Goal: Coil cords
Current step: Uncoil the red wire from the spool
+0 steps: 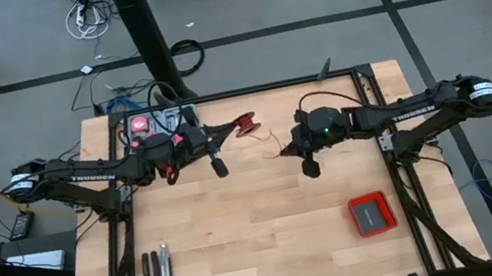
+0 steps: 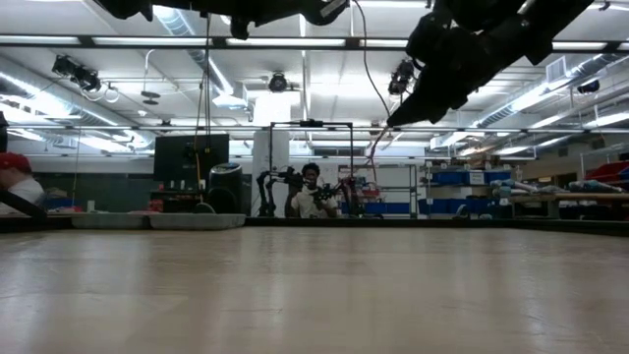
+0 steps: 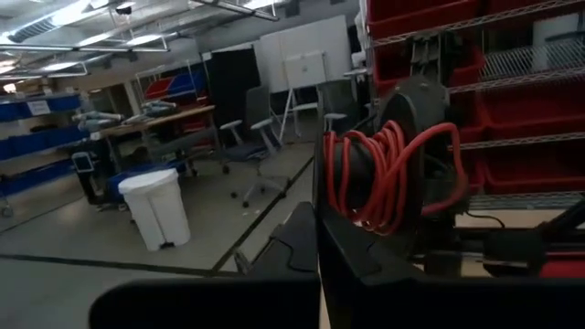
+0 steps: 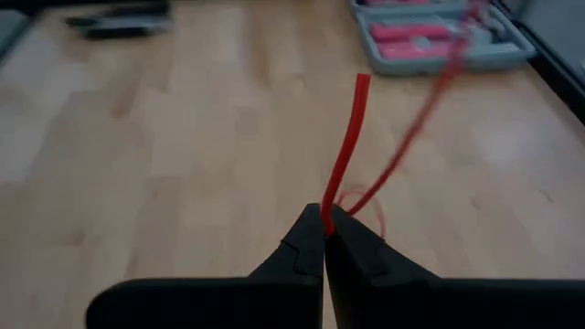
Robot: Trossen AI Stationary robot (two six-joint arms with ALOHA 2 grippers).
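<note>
The cord is one thin red wire. Part of it is wound into a red coil (image 3: 379, 169) on a small black spool (image 1: 244, 125), which my left gripper (image 3: 318, 224) holds above the far middle of the table. From there a loose strand (image 1: 270, 140) runs to my right gripper (image 1: 285, 149), which is shut on it a little nearer and to the right. In the right wrist view a short free end (image 4: 352, 128) sticks out past the shut fingers, and a blurred strand (image 4: 425, 110) leads away. In the low view both arms hang high, and the wire (image 2: 374, 147) dangles from the right one. My left gripper holds the black spool by its near side (image 3: 402, 233), at the fingertips; the fingers themselves hide the exact place. They come roughly level from the table's left. The spool is clear of the table. My right gripper pinches a single strand of the red wire (image 4: 329, 212) between its two fingertips. The fingers slant down from the table's right and lie across the wire. A short end stands out beyond them; the rest leads slack toward the spool.
A flat red square box (image 1: 372, 213) lies near the right front. Pliers and hand tools (image 1: 157, 273) lie at the left front. A grey tool case with pink tools (image 4: 439, 37) sits at the far left. Bare wood lies between. A person (image 2: 312, 187) shows far behind.
</note>
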